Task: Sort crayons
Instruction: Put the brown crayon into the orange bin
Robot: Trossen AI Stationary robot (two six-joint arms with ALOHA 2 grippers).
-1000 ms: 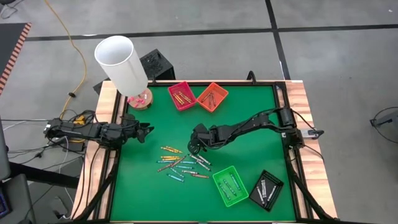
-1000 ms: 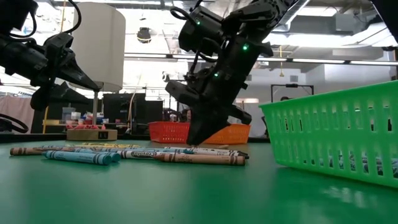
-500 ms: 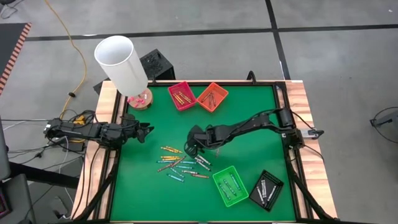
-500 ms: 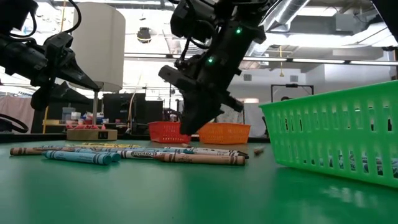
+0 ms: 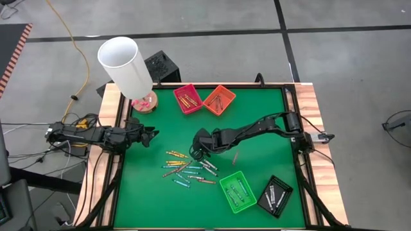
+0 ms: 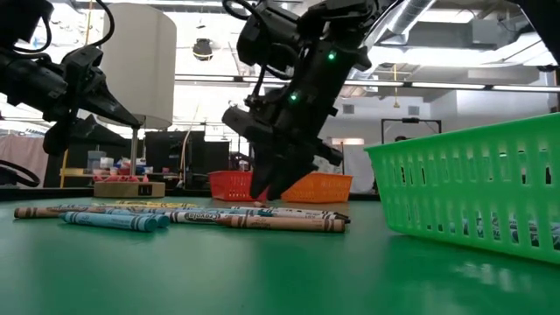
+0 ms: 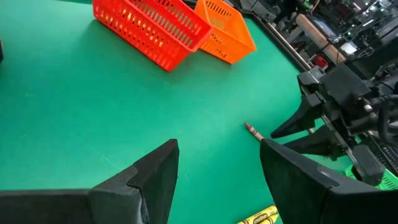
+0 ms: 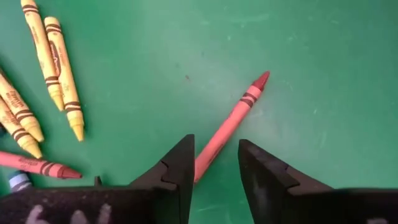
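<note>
yellow, red, perhaps teal crayons [image 5: 187, 168]

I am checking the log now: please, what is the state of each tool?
Left tool: open, empty, at the table's left edge.
Right tool: open, a red crayon lying between its fingers, not gripped.

A red crayon [image 8: 229, 126] lies between the right end effector's [image 8: 216, 167] parted fingers.

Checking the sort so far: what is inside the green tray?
In the high view the green tray holds a few crayons; their colours cannot be told. From table height its slatted wall mostly hides them.
</note>
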